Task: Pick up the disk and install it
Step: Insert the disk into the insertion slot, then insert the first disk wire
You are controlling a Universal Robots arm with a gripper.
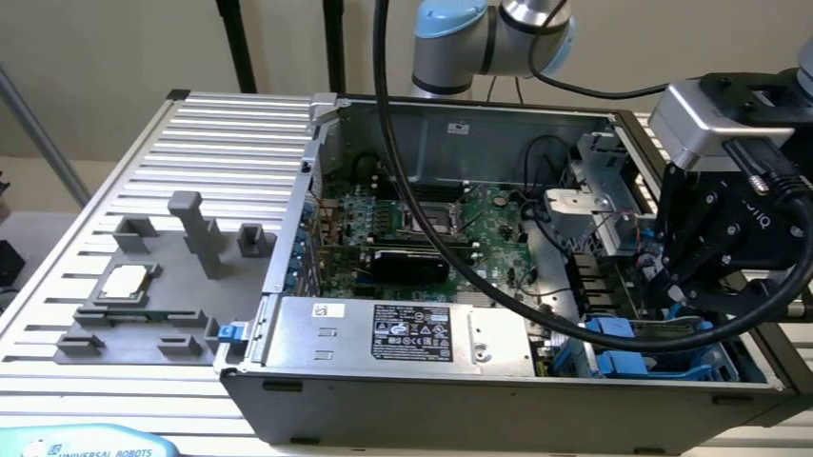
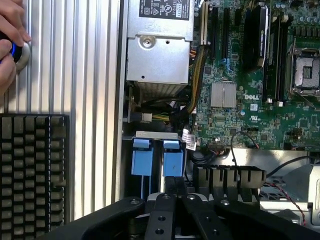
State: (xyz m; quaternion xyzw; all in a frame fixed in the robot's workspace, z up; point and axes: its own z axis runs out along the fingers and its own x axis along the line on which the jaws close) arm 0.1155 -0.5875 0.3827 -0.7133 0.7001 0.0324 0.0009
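Observation:
The disk [image 2: 173, 162] stands on edge in the drive bay at the corner of the open computer case, with the blue end of its carrier showing. A second blue carrier [image 2: 141, 161] sits right beside it. My gripper [image 2: 172, 186] is down at the bay, its black fingers drawn close together on the edge of the disk's blue carrier. In the exterior view the gripper [image 1: 669, 307] hangs low over the blue carriers [image 1: 631, 360] at the case's near corner on the exterior view's right.
The grey power supply box [image 1: 381, 333] fills the case's front edge next to the bay, with the green motherboard [image 1: 420, 224] behind it. A thick black cable [image 1: 413, 181] crosses over the case. A person's hand [image 2: 10, 35] rests beside a keyboard [image 2: 32, 170]. A grey fixture holds a CPU chip [image 1: 124, 283].

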